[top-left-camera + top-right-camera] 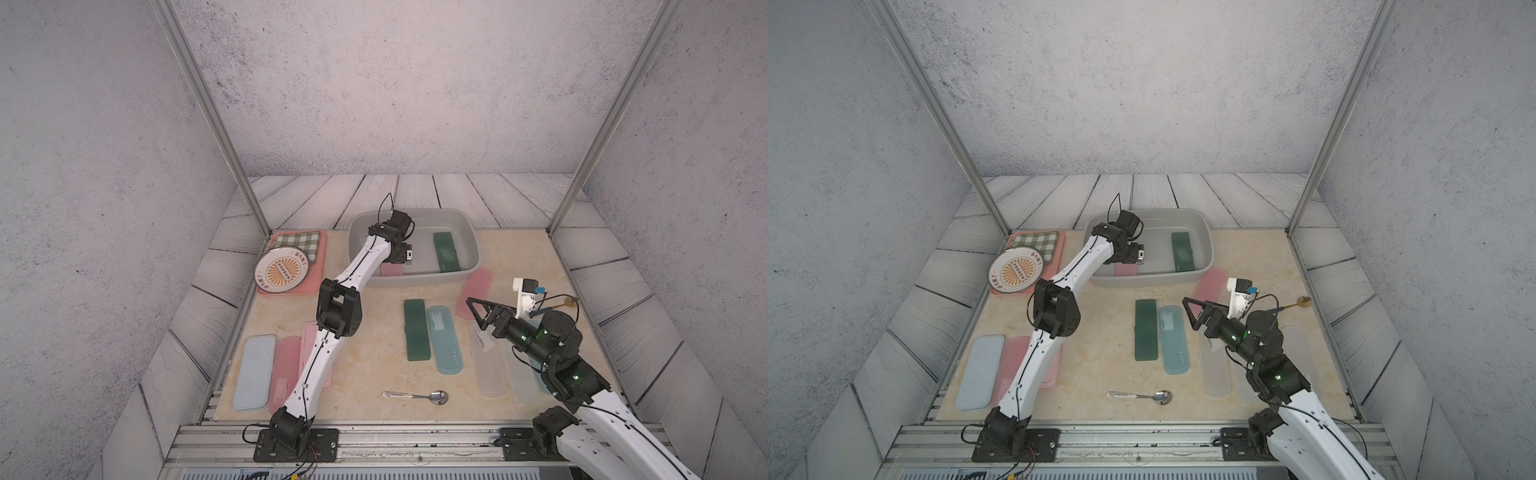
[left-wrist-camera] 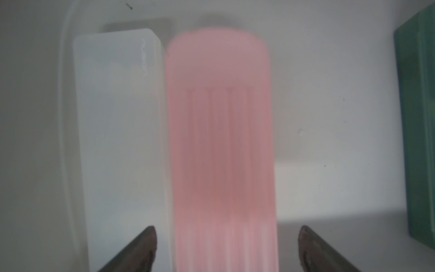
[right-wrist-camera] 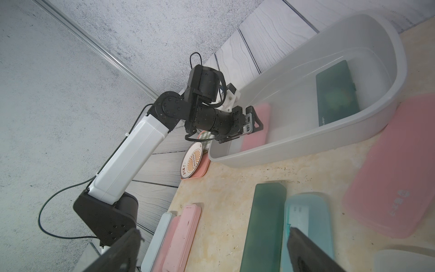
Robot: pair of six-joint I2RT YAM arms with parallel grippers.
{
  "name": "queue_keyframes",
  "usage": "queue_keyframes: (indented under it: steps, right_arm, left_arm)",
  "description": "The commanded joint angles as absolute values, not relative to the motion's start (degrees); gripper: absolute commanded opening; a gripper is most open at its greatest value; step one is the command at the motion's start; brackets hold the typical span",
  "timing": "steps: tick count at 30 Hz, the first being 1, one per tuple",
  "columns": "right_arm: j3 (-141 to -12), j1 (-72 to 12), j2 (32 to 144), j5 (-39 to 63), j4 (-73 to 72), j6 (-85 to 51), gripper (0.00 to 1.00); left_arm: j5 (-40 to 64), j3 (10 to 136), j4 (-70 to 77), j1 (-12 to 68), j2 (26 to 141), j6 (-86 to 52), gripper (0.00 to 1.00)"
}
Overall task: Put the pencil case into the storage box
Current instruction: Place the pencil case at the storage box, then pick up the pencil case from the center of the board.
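The light grey storage box (image 1: 415, 280) stands at the back middle of the table in both top views. My left gripper (image 2: 227, 233) is inside it, open, with the jaws wide apart. A pink pencil case (image 2: 221, 153) lies lengthwise below and between the fingers, blurred, with a gap on each side. In a top view only its near end (image 1: 392, 270) shows under the wrist. A frosted white case (image 2: 117, 141) lies beside it and a green case (image 1: 446, 251) sits further right in the box. My right gripper (image 1: 478, 309) hovers open over the table's right side, holding nothing.
Loose cases lie on the table: green (image 1: 417, 330), translucent blue (image 1: 444, 340), pink (image 1: 476, 293), clear ones (image 1: 486, 361), and light blue (image 1: 254, 372) and pink (image 1: 286, 365) under the left arm. A spoon (image 1: 417, 395) lies near the front. A pink tray (image 1: 291, 291) holds a checked cloth and a round plate.
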State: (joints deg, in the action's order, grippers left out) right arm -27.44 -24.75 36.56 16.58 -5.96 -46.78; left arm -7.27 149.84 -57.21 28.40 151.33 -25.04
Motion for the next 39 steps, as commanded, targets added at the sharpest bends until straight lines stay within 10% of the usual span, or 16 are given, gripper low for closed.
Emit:
queue_keyframes:
  steps: [1,11,19,26,39]
  right_arm:
    - [-26.5,-24.9,35.5,17.1,-6.5,-46.9,0.98]
    - [-26.5,-24.9,35.0,13.6,-3.1,-45.8,0.98]
    - [-37.9,-24.9,40.8,-0.4,19.5,-38.7,0.97]
    - [-47.3,-24.0,54.2,-12.9,28.7,-39.1,0.97]
    - [-59.2,-23.6,90.1,-11.8,22.4,-41.4,0.85]
  left_arm:
    - [-6.9,149.4,-56.7,28.2,151.4,-24.7,1.00]
    - [-7.0,147.4,-56.4,28.0,139.6,-22.8,1.00]
    - [-11.2,115.0,-44.7,23.0,109.4,-9.1,1.00]
    - [19.7,84.7,-34.8,6.8,88.3,-3.2,1.00]
    - [17.9,70.6,-40.4,2.8,79.8,1.5,1.00]
